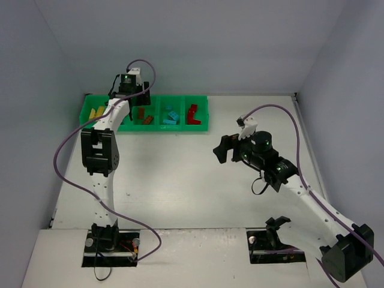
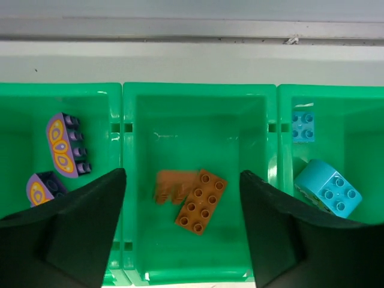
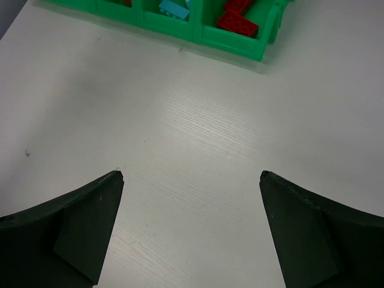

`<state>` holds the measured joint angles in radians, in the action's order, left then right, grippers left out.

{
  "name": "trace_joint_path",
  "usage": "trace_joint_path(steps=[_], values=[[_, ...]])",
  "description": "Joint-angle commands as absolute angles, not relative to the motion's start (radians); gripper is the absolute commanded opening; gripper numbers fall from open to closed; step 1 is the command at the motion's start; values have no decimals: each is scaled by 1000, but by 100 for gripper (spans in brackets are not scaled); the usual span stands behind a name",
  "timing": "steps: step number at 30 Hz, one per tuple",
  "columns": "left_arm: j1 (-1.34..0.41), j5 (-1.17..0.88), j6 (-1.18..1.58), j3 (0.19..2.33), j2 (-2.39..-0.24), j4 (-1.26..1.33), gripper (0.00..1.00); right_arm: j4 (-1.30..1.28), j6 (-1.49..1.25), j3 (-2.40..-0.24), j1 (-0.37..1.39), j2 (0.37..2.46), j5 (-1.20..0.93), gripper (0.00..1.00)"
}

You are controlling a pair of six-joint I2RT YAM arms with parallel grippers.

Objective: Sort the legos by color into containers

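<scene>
The green tray (image 1: 180, 130) lies at the back left of the table, five compartments in a row. From left I see yellow bricks (image 1: 96, 112), then orange-brown (image 1: 144, 117), cyan (image 1: 171, 117) and red (image 1: 192, 115); my left arm hides the second compartment. My left gripper (image 1: 132, 101) hangs open and empty over the tray. In the left wrist view it (image 2: 183, 174) is above the compartment holding two orange-brown bricks (image 2: 201, 201), with purple bricks (image 2: 63, 145) left and cyan bricks (image 2: 327, 187) right. My right gripper (image 1: 225, 148) (image 3: 192, 175) is open and empty over bare table.
The tray's near wall (image 3: 231, 48) and red bricks (image 3: 239, 21) show at the top of the right wrist view. Grey walls close the table at the back and both sides. No loose bricks show on the table.
</scene>
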<state>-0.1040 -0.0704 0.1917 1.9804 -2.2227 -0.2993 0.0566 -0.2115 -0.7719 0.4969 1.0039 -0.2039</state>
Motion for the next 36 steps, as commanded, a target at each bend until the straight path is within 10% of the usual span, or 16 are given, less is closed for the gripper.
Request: trace_joint_path(steps=[1,36], values=[[-97,-67,184,2037,-2117,-252,72,64,-232,-787,492,962,-149,94],[-98,92,348,1086,-545,-796,78,-308,-169,-1005,492,641,202,100]])
